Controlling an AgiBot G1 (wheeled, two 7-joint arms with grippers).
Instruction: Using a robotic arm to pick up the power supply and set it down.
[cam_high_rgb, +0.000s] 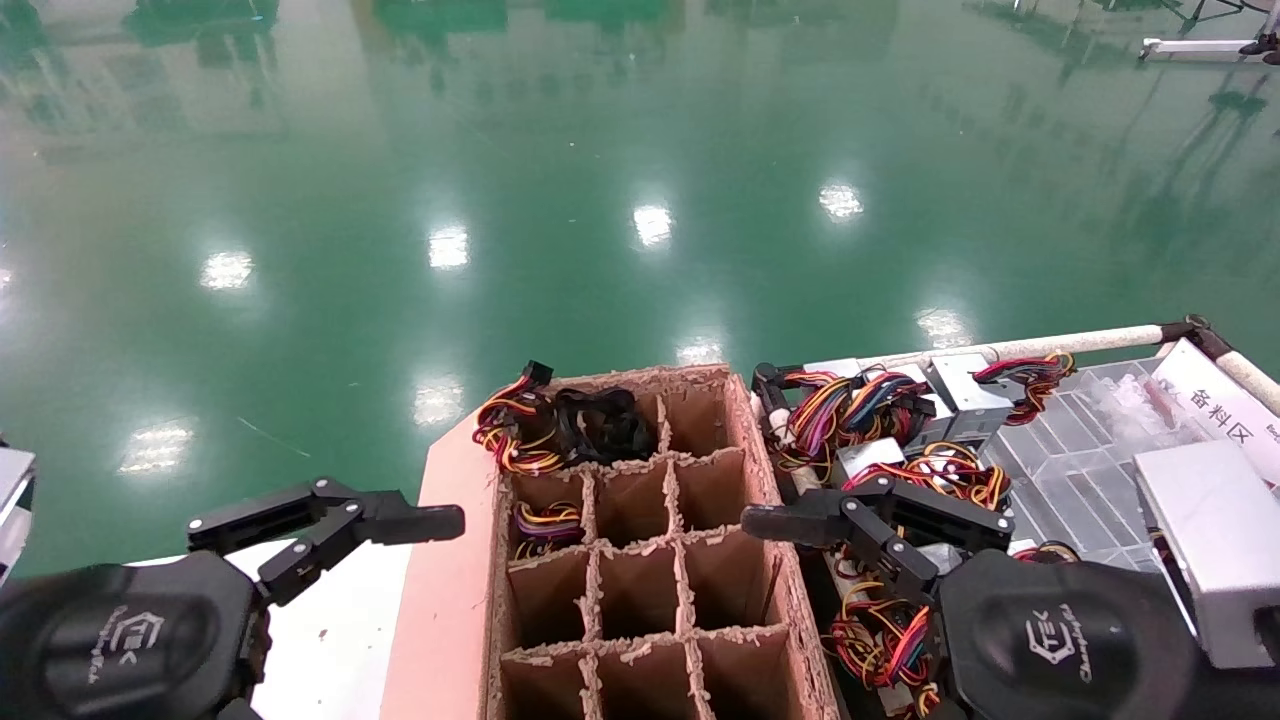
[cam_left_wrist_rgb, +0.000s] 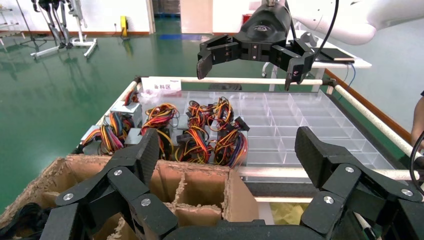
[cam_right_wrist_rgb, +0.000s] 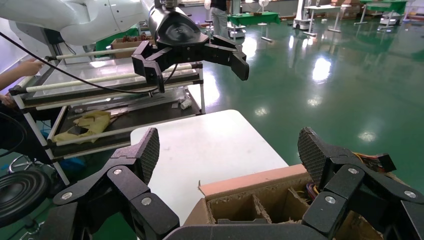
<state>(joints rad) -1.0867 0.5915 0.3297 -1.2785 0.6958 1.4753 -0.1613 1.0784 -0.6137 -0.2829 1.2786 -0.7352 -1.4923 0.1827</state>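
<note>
Several power supplies (cam_high_rgb: 868, 457) (cam_left_wrist_rgb: 126, 108), small silver boxes with red, yellow and orange wire bunches (cam_high_rgb: 850, 410) (cam_left_wrist_rgb: 200, 130), lie in a heap on the cart to the right. A larger silver block at the far right is part of my right arm. More wire bunches (cam_high_rgb: 545, 525) fill two far-left cells of the cardboard divider grid (cam_high_rgb: 595, 470) (cam_left_wrist_rgb: 200, 187) (cam_right_wrist_rgb: 250, 182). My right gripper (cam_high_rgb: 870, 515) (cam_right_wrist_rgb: 231, 150) (cam_left_wrist_rgb: 250, 50) hovers open above the heap, holding nothing. My left gripper (cam_high_rgb: 330, 520) (cam_left_wrist_rgb: 230, 150) (cam_right_wrist_rgb: 190, 50) hangs open left of the grid, also holding nothing.
A white table (cam_high_rgb: 340, 620) (cam_right_wrist_rgb: 210, 145) carries the grid box. The cart has a clear compartment tray (cam_high_rgb: 1080, 470) (cam_left_wrist_rgb: 300, 120), a white rail (cam_high_rgb: 1060, 345) and a label sign (cam_high_rgb: 1220, 410) (cam_left_wrist_rgb: 161, 86). Green floor lies beyond.
</note>
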